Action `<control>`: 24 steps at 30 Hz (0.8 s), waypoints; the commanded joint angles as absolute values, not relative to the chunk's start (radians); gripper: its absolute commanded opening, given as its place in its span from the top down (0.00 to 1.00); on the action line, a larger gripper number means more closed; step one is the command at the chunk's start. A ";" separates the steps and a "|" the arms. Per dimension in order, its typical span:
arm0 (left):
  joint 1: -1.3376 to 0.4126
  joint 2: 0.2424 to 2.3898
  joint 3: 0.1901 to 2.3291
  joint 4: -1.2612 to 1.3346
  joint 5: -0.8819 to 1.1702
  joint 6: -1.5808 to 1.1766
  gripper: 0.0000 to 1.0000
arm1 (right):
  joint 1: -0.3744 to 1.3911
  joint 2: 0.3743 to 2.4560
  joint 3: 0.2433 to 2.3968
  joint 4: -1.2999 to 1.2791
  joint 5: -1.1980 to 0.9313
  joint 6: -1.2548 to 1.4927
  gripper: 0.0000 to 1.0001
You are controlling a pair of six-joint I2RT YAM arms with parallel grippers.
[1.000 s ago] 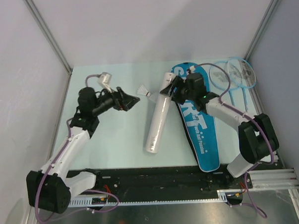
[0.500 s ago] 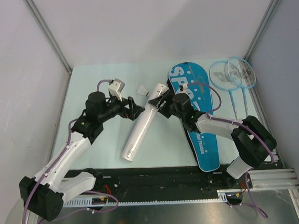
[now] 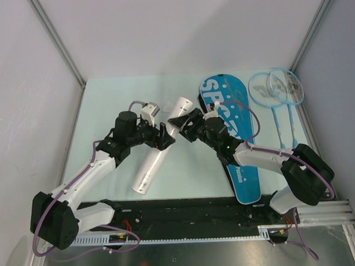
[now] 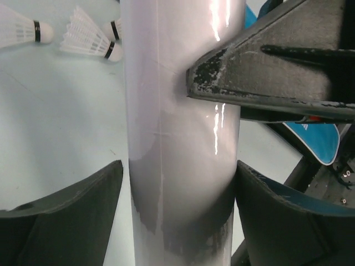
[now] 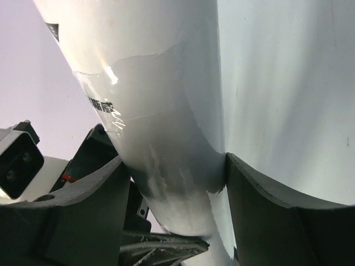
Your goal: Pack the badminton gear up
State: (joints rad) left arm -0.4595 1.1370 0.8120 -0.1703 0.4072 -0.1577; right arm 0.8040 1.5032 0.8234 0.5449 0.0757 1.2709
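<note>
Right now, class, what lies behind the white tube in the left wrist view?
Three shuttlecocks lie on the table beyond the white tube, the third partly covered by it. A corner of the blue racket bag shows at right. Anything straight behind is hidden.

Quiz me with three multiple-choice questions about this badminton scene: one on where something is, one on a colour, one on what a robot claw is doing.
1. Where do the two rackets lie? A) far right corner of the table B) near left corner C) against the back wall
2. What colour is the racket bag? A) red B) blue C) green
3. The right gripper is: A) open and empty B) out of sight C) clamped on the white tube
Answers: 1 A, they lie right of the bag; 2 B, blue with white lettering; 3 C, both fingers press the tube's sides.
</note>
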 commanded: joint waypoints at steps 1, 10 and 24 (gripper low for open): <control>-0.466 1.144 0.824 -0.160 0.411 -0.127 0.28 | 0.816 1.445 0.815 0.675 0.080 1.249 0.46; -0.465 1.085 0.801 -0.160 0.408 -0.075 0.46 | 0.637 1.425 0.816 0.611 -0.262 0.955 0.10; -0.491 1.100 0.799 -0.160 0.456 -0.067 0.42 | 0.489 1.516 0.929 0.632 -0.555 0.925 0.06</control>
